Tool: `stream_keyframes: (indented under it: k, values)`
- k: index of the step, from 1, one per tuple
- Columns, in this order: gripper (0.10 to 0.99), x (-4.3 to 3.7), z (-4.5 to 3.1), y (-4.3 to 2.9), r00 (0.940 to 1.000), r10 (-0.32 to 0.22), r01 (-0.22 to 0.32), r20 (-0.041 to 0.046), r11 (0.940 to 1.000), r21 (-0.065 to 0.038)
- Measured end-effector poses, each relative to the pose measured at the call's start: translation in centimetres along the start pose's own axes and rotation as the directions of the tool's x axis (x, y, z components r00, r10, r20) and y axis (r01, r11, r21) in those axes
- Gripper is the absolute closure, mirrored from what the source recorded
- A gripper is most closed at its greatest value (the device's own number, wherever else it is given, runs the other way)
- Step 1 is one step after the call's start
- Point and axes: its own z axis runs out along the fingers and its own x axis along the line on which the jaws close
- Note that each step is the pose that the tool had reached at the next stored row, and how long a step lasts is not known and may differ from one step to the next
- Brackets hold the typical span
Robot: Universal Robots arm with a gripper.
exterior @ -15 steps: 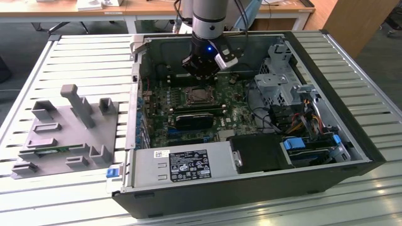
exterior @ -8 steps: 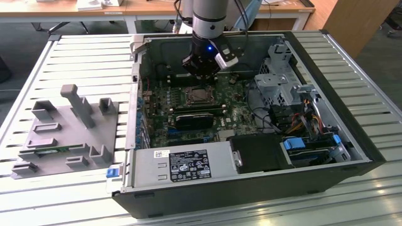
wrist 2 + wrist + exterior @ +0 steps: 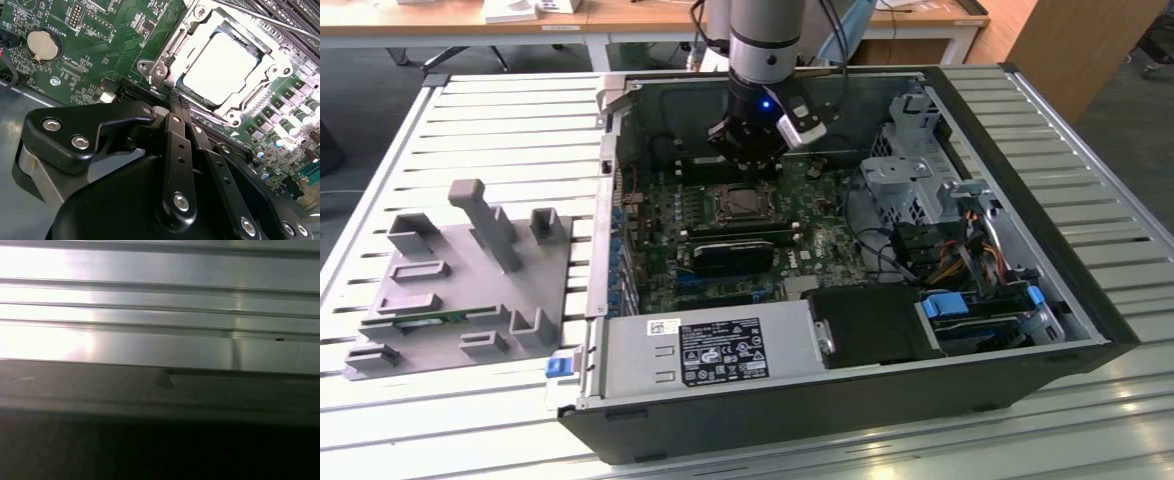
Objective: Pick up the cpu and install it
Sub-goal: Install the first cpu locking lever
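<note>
The cpu (image 3: 220,65), a flat square chip with a shiny silver top, lies in the motherboard socket with the metal retention frame (image 3: 160,70) around it. In the exterior view the cpu (image 3: 742,203) sits mid-board inside the open computer case (image 3: 1067,300). My gripper (image 3: 749,165) hangs just behind the socket, a little above the board. In the second wrist view the gripper (image 3: 176,100) has its two black fingers pressed together with nothing between them, tips close to the socket's corner.
A grey fixture tray (image 3: 460,275) holding a green memory stick (image 3: 440,318) lies on the slatted table at the exterior view's left. Inside the case are a power supply (image 3: 707,350), a drive cage (image 3: 921,160), cables (image 3: 947,250) and a black block (image 3: 734,252).
</note>
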Motion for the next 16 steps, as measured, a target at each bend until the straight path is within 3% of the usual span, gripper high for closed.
stream_keyframes:
  k: [11, 14, 16]
  values:
    - [0.980, -0.01, 0.34, -0.01, 1.0000, 0.000, 0.000, -0.0007, 0.9999, 0.016]
    - [0.980, -0.02, 0.42, -0.03, 1.0000, 0.000, 0.000, -0.0008, 0.9999, 0.016]
    - [0.980, -0.03, 0.43, -0.03, 1.0000, 0.000, 0.000, -0.0004, 1.0000, 0.005]
